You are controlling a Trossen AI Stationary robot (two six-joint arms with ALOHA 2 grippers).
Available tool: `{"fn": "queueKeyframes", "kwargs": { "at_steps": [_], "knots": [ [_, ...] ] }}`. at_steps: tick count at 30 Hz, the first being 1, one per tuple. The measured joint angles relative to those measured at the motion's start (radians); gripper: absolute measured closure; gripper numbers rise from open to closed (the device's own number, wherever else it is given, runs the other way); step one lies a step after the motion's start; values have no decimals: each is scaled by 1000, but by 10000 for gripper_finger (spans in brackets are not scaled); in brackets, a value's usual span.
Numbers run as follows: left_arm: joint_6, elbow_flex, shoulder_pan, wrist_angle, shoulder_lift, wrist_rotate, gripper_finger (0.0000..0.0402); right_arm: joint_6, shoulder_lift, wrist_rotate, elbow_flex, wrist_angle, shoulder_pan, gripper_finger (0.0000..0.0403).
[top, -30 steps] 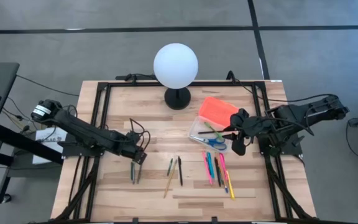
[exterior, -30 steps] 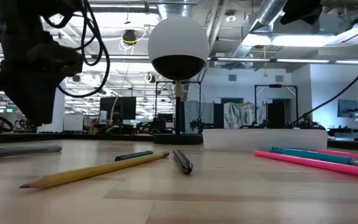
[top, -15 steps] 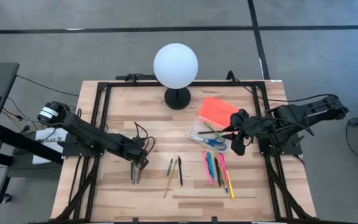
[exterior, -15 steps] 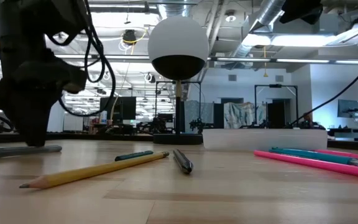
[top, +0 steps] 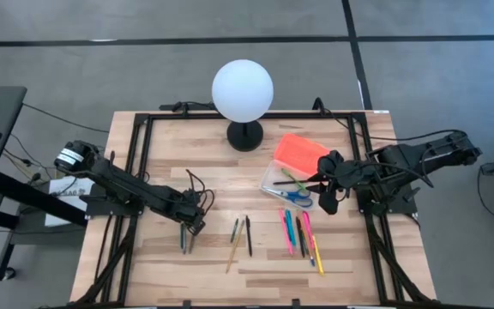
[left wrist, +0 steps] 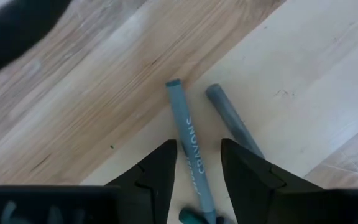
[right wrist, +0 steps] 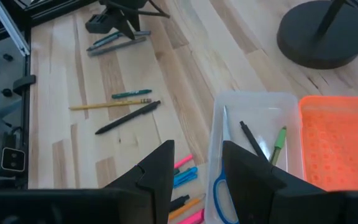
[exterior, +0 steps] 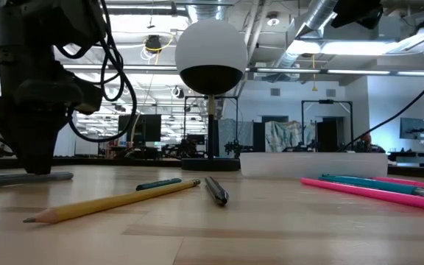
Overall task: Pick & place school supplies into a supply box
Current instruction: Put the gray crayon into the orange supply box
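Two grey-blue crayons lie side by side on the table's left part (top: 186,239). My left gripper (top: 192,227) points down over them, open. In the left wrist view its fingers (left wrist: 197,165) stand on either side of the lettered crayon (left wrist: 187,134), with the plain grey one (left wrist: 229,118) just outside them. The supply box (top: 274,184) is a clear case with its orange lid (top: 301,153) laid open. It holds blue-handled scissors (right wrist: 221,186), a green pen (right wrist: 278,142) and a black pen (right wrist: 252,138). My right gripper (right wrist: 197,162) hovers open above the box, holding nothing.
A pencil, a green pen and a black pen (top: 248,224) lie mid-table. Several pink, blue and yellow pens (top: 300,233) lie in front of the box. A white globe lamp (top: 243,90) stands on its black base (top: 245,136) at the far middle.
My left gripper has come down onto the two grey-blue crayons and rolled a little at the wrist; its fingertips now reach table height. The crayons have not moved.
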Motion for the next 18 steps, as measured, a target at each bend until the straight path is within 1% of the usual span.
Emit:
{"fn": "queueKeyframes", "kwargs": {
  "at_steps": [7, 11, 18],
  "knots": [
    [-7, -1, 35, -21, 0, 41, 323, -1, 0, 0, 0, 0, 0, 276],
    [-7, -2, 45, -26, 1, 44, 347, -1, 0, 0, 0, 0, 0, 276],
    [23, -2, 45, -29, 1, 42, 373, -1, 0, -3, 0, 0, 0, 276]
  ]
}}
